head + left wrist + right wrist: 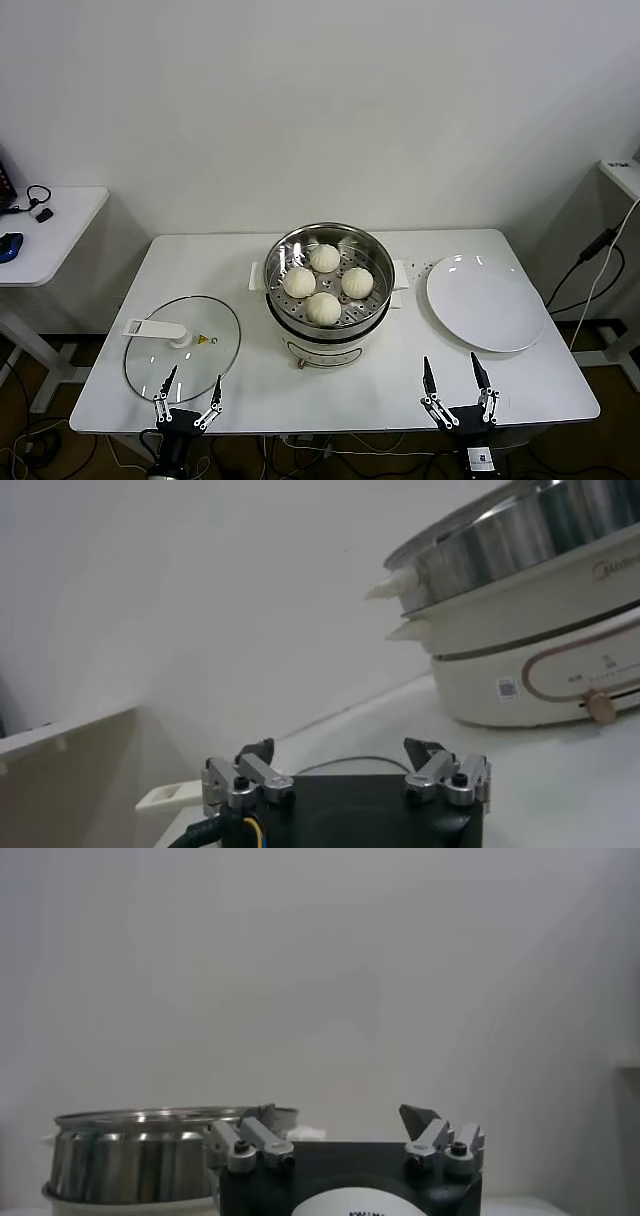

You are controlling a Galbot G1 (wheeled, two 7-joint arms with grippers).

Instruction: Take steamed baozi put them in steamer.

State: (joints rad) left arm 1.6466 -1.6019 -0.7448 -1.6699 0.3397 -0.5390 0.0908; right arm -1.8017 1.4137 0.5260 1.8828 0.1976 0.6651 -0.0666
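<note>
head view: four baozi (324, 283) sit in the one steamer (372, 243) at frame centre; the one plate (487, 303) at right is bare and one glass lid (183, 347) lies at lower left. left gripper (187, 389) and right gripper (455, 378) hang wide and empty at the bottom edge. loading looks done; next would be the lid, if anything

left wrist view: steamer (520, 535) upper right, nothing between the spread fingers (255, 752)

right wrist view: steamer (140, 1153) lower left, gripper (345, 1120) wide, empty
</note>
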